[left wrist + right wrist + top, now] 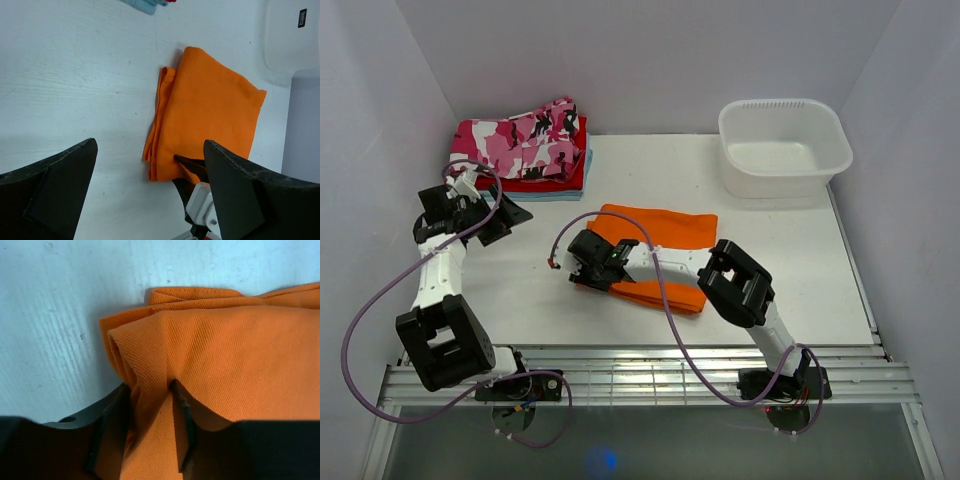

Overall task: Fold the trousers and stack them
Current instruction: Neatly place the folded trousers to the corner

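**Along the near-left edge of the folded bright orange soft cloth trousers (pixel 660 228): deepen the pinch before lifting**

Left of the trousers, my left gripper (pixel 508 215) hangs over the white table (pixel 800 260), jaws spread wide with nothing between them. Beyond it, left of the trousers and on their far side, sits the pile: a pink, white and black camouflage garment (pixel 525 140) on top of a plain red garment (pixel 555 180). The trousers lie mid-table as a flat rectangle. At their near-left edge my right gripper (pixel 150 387) is clamped on a raised ridge of the cloth. I judge it has only the upper layers, since the lower folds splay loose beside the fingers. To do this well I would seat every layer deep in the jaws and bring the left gripper to the opposite edge. Then I would lift level and set the bundle squarely on the pile. Right of the trousers, the white plastic tub (pixel 785 150) plays no part, I think.
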